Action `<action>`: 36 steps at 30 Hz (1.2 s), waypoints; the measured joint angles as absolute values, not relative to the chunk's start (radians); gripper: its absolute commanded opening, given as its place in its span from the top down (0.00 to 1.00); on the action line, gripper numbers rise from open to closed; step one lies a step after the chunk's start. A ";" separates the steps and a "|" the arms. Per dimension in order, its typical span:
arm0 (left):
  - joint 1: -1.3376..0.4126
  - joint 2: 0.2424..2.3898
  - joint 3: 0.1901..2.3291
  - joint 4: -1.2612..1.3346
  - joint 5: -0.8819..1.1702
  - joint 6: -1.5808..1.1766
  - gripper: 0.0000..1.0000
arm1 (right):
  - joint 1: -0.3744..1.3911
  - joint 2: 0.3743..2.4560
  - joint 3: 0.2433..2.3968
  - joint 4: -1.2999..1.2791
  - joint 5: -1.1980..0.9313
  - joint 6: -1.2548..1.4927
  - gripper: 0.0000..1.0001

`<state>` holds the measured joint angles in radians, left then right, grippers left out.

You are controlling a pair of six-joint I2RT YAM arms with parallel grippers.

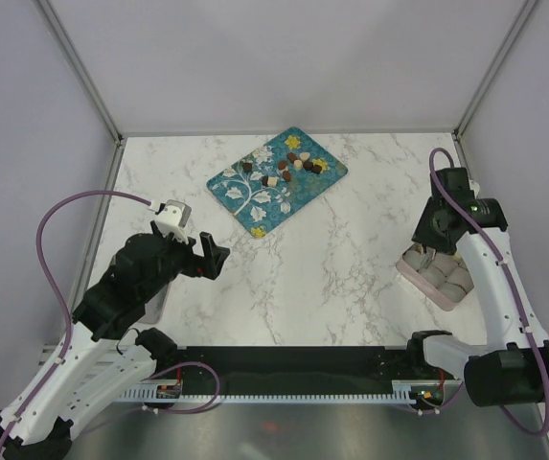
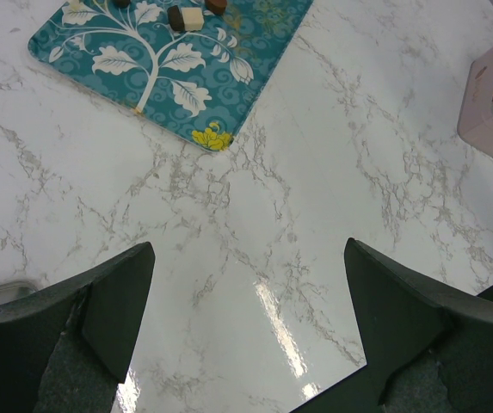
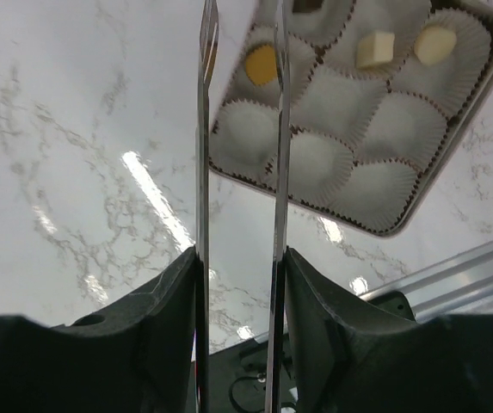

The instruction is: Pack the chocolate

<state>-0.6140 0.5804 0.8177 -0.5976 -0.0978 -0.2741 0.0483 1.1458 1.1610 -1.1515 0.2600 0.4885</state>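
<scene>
Choc (image 1: 288, 169): small rounded bits, dk/lt brown & cream, on far tray (image 1: 245, 199); few pale ones in box (image 2: 478, 103), right. L gripper (image 2: 248, 249) released; R gripper (image 3: 239, 258) grasps tongs (image 3: 201, 129).

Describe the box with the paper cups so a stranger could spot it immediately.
Look at the white marble table, then along its right edge, beneath the right gripper. There lies a pale pink box filled with white fluted paper cups. Unlike the flat teal floral tray at the far middle, it has raised walls.
</scene>
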 measured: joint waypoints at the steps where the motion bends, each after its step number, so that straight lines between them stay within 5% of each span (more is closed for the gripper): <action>1: -0.614 0.580 0.818 -0.598 -0.098 -0.274 0.00 | 0.048 1.150 1.195 -1.157 0.252 0.482 0.51; 7: -0.614 0.580 0.818 -0.598 -0.099 -0.274 0.00 | 0.094 1.226 1.387 -1.133 0.207 0.451 0.51; 18: -0.614 0.571 0.818 -0.597 -0.115 -0.274 0.00 | 0.430 1.650 1.627 -0.924 0.159 0.318 0.49; 36: -0.614 0.581 0.818 -0.597 -0.166 -0.274 0.00 | 0.443 2.028 1.845 -0.791 0.123 0.054 0.44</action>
<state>-0.6140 0.5808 0.8177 -0.5972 -0.1661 -0.2741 0.4431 2.0281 1.8446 -0.7910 0.1226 0.0544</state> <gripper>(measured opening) 0.993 0.554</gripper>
